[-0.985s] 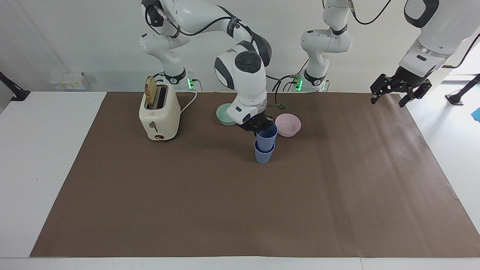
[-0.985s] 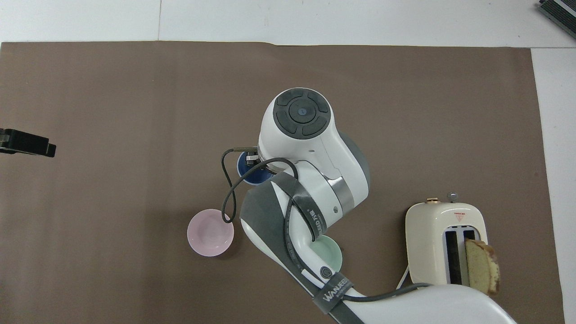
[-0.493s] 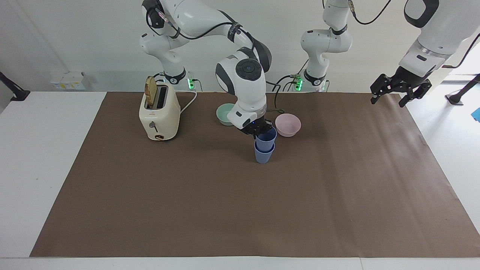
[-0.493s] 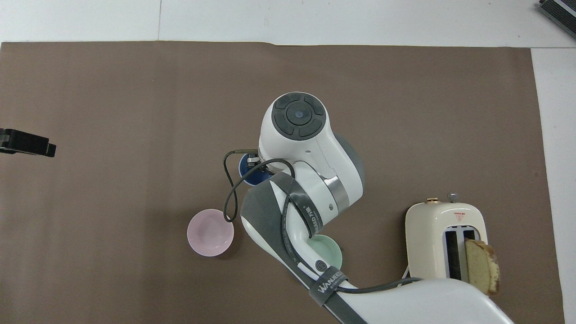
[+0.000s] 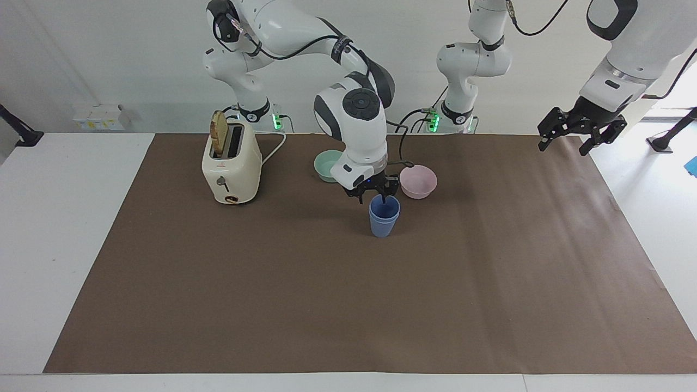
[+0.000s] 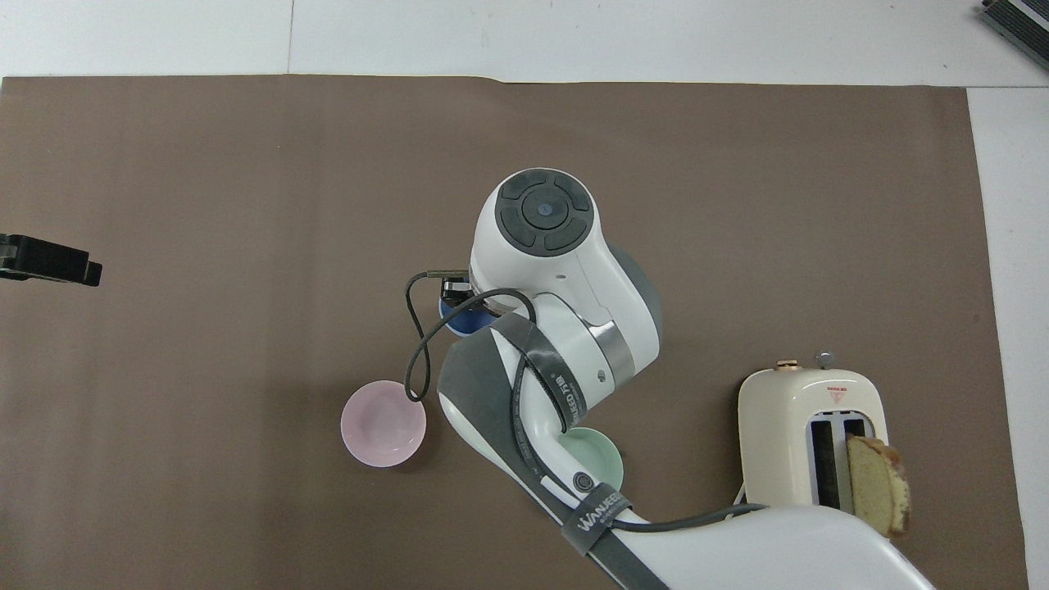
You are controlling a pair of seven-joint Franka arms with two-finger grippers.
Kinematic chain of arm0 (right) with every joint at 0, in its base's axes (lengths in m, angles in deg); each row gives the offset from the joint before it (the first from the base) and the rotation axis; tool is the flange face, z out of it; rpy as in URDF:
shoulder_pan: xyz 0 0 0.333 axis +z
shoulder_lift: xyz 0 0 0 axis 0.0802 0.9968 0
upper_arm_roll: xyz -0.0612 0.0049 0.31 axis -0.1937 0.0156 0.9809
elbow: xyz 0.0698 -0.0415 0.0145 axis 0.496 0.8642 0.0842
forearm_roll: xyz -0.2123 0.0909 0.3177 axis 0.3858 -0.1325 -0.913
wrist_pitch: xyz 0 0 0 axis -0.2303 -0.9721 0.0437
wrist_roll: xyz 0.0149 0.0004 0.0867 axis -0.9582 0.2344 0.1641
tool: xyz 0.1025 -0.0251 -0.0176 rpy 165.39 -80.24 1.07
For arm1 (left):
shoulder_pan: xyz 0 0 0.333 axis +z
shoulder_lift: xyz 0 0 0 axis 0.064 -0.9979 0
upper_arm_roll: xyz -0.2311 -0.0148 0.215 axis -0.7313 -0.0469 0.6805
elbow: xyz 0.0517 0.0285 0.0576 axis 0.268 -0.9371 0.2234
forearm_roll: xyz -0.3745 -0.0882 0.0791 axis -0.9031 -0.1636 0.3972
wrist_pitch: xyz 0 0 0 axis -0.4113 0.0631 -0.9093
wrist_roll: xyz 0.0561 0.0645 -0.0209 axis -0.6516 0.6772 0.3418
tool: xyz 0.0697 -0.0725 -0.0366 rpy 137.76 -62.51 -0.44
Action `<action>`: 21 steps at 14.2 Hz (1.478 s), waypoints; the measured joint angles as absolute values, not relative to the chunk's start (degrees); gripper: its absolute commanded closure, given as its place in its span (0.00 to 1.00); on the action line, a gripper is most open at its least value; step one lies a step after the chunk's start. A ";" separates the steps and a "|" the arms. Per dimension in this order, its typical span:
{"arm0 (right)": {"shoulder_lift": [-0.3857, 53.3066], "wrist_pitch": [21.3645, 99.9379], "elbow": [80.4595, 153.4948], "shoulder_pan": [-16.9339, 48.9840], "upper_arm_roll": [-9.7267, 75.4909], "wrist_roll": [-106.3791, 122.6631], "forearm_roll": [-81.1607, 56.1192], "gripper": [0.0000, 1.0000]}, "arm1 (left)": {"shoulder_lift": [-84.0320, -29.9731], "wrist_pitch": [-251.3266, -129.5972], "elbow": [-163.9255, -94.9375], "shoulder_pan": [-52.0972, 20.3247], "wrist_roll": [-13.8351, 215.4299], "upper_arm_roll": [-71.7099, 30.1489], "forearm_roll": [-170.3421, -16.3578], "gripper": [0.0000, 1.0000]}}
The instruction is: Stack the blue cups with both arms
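Observation:
The two blue cups (image 5: 384,216) stand nested, one sunk into the other, on the brown mat (image 5: 348,294), a little farther from the robots than the two bowls. My right gripper (image 5: 373,196) hangs just over the stack's rim with its fingers spread and holding nothing; one fingertip (image 5: 385,199) dips at the rim. From overhead only a sliver of the blue cups (image 6: 464,320) shows beside the right arm's wrist, which covers most of the right gripper. My left gripper (image 5: 566,134) waits open in the air over the left arm's end of the mat, and the left gripper (image 6: 49,264) shows at the overhead view's edge.
A cream toaster (image 5: 231,166) with a bread slice (image 5: 219,132) stands toward the right arm's end. A mint-green bowl (image 5: 326,164) and a pink bowl (image 5: 420,182) sit nearer to the robots than the cups, either side of the right wrist.
The upper cup dropped fully into the lower one. My right gripper let it go and its fingers spread. The left arm has not moved.

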State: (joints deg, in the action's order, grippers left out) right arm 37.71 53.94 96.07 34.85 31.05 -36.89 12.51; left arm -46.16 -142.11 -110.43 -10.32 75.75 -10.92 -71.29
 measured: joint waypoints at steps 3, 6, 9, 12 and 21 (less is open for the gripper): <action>37.27 52.10 95.39 34.20 30.24 -36.90 12.57 0.00 | -46.16 -142.11 -110.43 -10.32 75.75 -10.92 -71.30 0.00; 34.39 47.37 93.07 30.71 29.48 -36.75 12.70 0.00 | -46.16 -142.11 -110.43 -10.32 75.75 -10.92 -71.29 0.00; 31.02 40.68 91.25 25.02 29.41 -31.35 13.09 0.00 | -46.16 -142.11 -110.43 -10.32 75.75 -11.00 -71.29 0.00; 29.83 33.52 87.33 18.59 29.36 -22.25 13.25 0.00 | -46.16 -142.02 -110.43 -10.31 75.75 -10.96 -71.30 0.00; 22.83 26.60 86.02 12.01 29.38 -15.38 20.04 0.00 | -46.16 -142.01 -110.43 -10.31 75.75 -11.08 -71.30 0.00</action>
State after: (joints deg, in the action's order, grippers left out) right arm 22.83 26.60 86.02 12.01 29.38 -15.38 20.04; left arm -46.16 -142.01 -110.43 -10.31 75.75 -11.08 -71.30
